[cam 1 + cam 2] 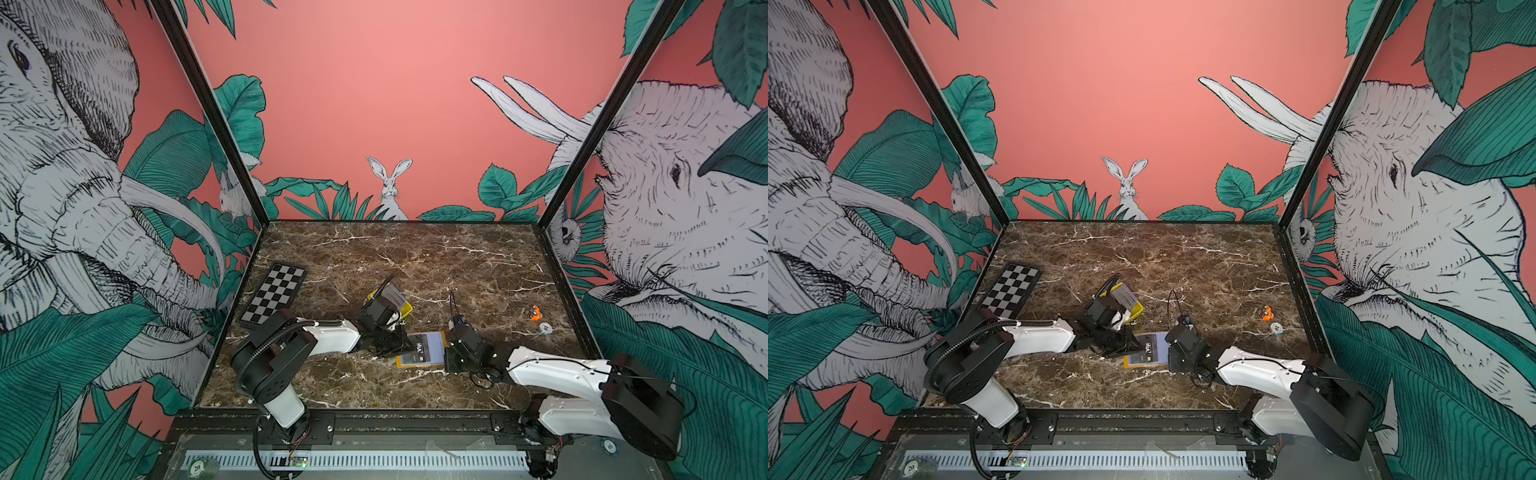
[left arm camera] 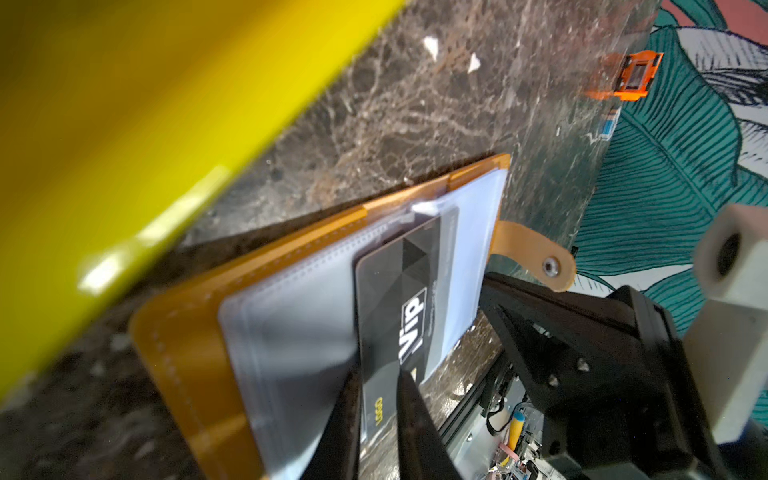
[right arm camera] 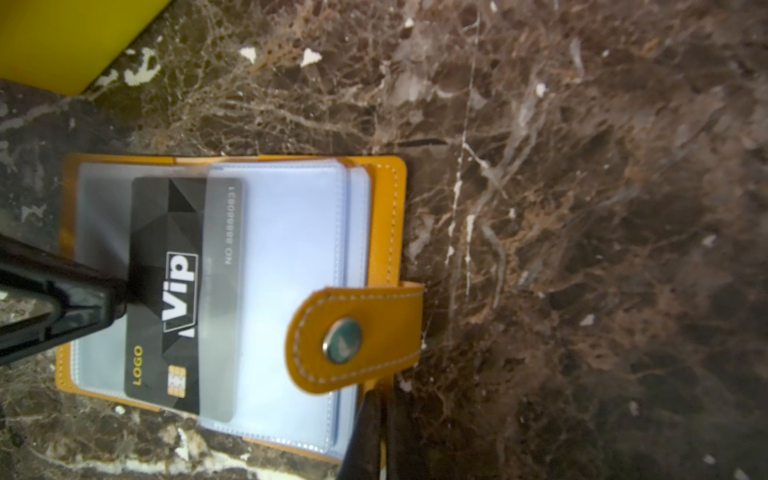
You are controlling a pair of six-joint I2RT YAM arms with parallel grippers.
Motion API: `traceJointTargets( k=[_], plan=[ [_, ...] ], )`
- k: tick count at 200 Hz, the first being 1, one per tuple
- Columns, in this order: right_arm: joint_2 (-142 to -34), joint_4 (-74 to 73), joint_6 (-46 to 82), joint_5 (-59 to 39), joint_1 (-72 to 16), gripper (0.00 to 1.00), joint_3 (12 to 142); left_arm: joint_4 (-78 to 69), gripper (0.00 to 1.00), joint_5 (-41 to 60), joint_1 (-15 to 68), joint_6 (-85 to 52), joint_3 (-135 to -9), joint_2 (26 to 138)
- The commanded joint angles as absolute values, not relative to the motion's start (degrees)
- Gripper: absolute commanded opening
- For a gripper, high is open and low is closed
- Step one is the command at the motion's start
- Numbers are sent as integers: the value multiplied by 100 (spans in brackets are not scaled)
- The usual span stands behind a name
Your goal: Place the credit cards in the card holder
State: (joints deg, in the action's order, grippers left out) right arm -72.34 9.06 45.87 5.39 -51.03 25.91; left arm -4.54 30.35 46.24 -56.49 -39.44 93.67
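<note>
Nearest you, the left arm (image 1: 332,337) reaches over the marble table (image 1: 415,257) and hides most of the yellow tray (image 1: 406,310), where the credit cards (image 1: 392,296) lean. The checkerboard plate (image 1: 276,297) lies far left. The card holder (image 3: 386,216) lies open at the centre, with the right gripper (image 3: 374,419) closed on its right edge. One credit card (image 3: 166,270) sits half under a clear sleeve, and the left gripper (image 2: 377,374) has its jaws slightly apart at the card's left end. You can read "Vip" and "LOGO"; the number is hazy.
</note>
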Motion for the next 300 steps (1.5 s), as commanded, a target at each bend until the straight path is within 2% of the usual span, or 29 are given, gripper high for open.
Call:
traceJointTargets(
  k=[1,123,300],
  plan=[
    [-7532,1302,4606,589,-5132,6,2421,64,18,2843,4685,-5493,-4037,9260],
    [-7530,1332,4599,611,-5162,6,2455,-58,13,2629,4946,-5537,-4293,9545],
    [-7594,1276,4607,604,-5191,6,2455,-853,13,2812,5106,-5716,-4611,9878]
  ],
)
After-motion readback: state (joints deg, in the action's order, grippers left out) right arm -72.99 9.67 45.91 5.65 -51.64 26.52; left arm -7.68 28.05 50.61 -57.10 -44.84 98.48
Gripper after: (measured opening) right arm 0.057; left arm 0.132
